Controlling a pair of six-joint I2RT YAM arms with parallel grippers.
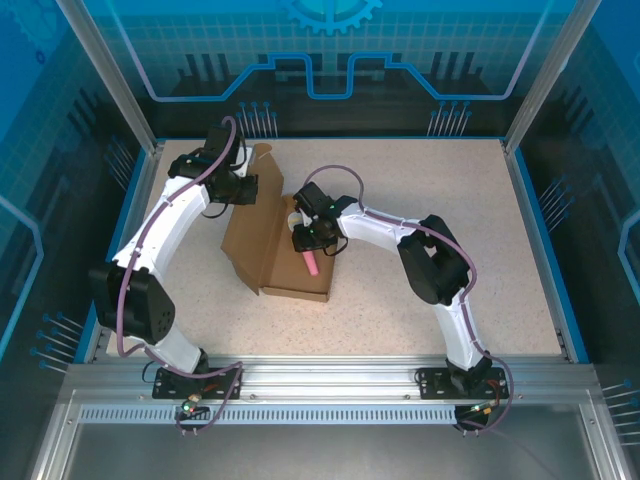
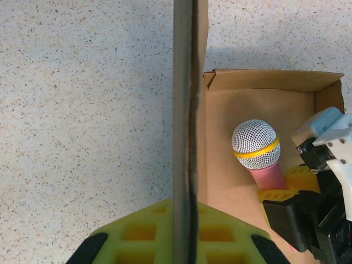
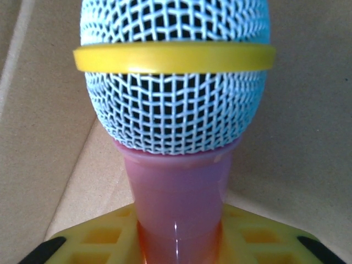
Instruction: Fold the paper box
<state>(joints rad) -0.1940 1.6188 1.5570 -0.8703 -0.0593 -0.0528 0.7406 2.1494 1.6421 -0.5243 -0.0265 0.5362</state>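
Left wrist: upright flap (image 2: 184, 110) of the paper box (image 2: 253, 104) sits edge-on across the left gripper (image 2: 184, 242) and hides the pad faces; pads (image 2: 137, 234) clipped by the bottom edge. Right wrist: microphone (image 3: 176, 110) head cut at top, handle cut at bottom; right gripper (image 3: 176, 239) mostly out of frame, can't tell if it clamps the handle or just flanks it. Top view: right arm (image 1: 380, 225) covers part of the microphone and of the box; fingertips too small to read
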